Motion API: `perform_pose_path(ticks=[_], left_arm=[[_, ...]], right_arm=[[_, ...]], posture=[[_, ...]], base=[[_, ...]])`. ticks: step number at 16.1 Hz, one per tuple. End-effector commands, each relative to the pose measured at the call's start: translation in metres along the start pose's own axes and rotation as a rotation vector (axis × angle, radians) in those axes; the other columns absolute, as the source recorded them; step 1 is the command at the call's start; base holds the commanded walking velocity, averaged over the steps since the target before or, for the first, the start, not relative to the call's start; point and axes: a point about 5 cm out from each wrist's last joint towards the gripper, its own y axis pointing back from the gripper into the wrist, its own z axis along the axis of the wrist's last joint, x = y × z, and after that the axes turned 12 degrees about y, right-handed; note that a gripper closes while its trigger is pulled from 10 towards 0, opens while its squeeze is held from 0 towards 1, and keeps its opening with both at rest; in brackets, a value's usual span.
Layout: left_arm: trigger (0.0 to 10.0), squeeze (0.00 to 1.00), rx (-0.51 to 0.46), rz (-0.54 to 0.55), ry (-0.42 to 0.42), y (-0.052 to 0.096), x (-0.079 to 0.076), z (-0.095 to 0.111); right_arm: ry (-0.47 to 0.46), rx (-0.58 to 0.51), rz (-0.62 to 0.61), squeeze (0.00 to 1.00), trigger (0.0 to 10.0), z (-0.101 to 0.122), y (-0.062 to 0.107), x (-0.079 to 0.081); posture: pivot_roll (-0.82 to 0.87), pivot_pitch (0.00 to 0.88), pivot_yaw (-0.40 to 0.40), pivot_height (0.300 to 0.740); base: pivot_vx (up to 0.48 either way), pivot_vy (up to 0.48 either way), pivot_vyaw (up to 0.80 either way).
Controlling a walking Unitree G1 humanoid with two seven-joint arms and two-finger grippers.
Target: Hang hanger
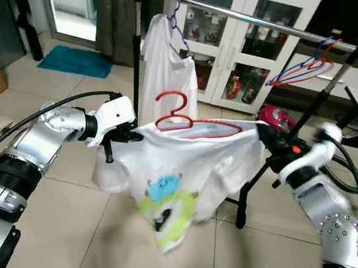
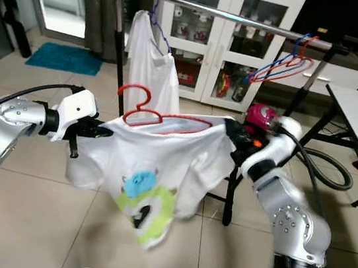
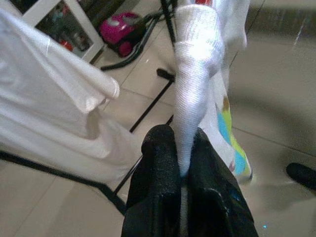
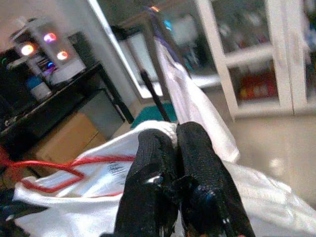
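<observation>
White T-shirt (image 1: 187,168) on red hanger (image 1: 187,123), stretched between both grippers below the clothes rail (image 1: 249,16). Left gripper (image 3: 180,163) pinched on one shoulder; right gripper (image 4: 175,140) clamped on the other shoulder. Hanger hook free, between them.

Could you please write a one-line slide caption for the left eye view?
Both grippers, left and right, hold a white T-shirt on a red hanger before the clothes rail.

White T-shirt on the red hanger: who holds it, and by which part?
Both grippers: the left gripper pinches one shoulder edge of the white T-shirt, the right gripper the other; the red hanger sits inside.
</observation>
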Motion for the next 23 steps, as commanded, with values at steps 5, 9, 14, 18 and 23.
perform_pose_path(ticks=[5,9,14,18,23], left_arm=[[0.0,0.0,0.079,0.089,0.002,-0.014,0.007,0.001],[0.0,0.0,-0.074,0.173,0.105,-0.007,0.025,0.026],[0.0,0.0,-0.302,-0.042,0.193,-0.018,0.011,0.066],[0.0,0.0,-0.267,-0.265,0.129,-0.031,-0.017,0.076],[0.0,0.0,-0.298,-0.13,0.151,-0.017,0.003,0.073]], right_arm=[[0.238,-0.01,0.097,0.0,0.0,0.013,-0.006,0.025],[0.311,0.258,0.107,0.0,0.0,-0.032,0.017,0.025],[0.353,0.238,0.152,0.0,0.0,-0.046,-0.001,0.05],[0.403,0.086,0.184,0.0,0.0,-0.037,-0.037,0.076],[0.463,0.002,0.24,0.0,10.0,-0.024,-0.028,0.07]], posture=[[0.09,0.0,-0.029,0.74],[0.09,0.0,-0.024,0.74],[0.09,0.0,-0.013,0.74],[0.1,0.0,-0.017,0.74],[0.1,0.0,-0.018,0.74]], base=[[0.0,0.0,0.0],[0.0,0.0,0.0],[0.0,0.0,0.0],[0.0,0.0,0.0],[0.0,0.0,0.0]])
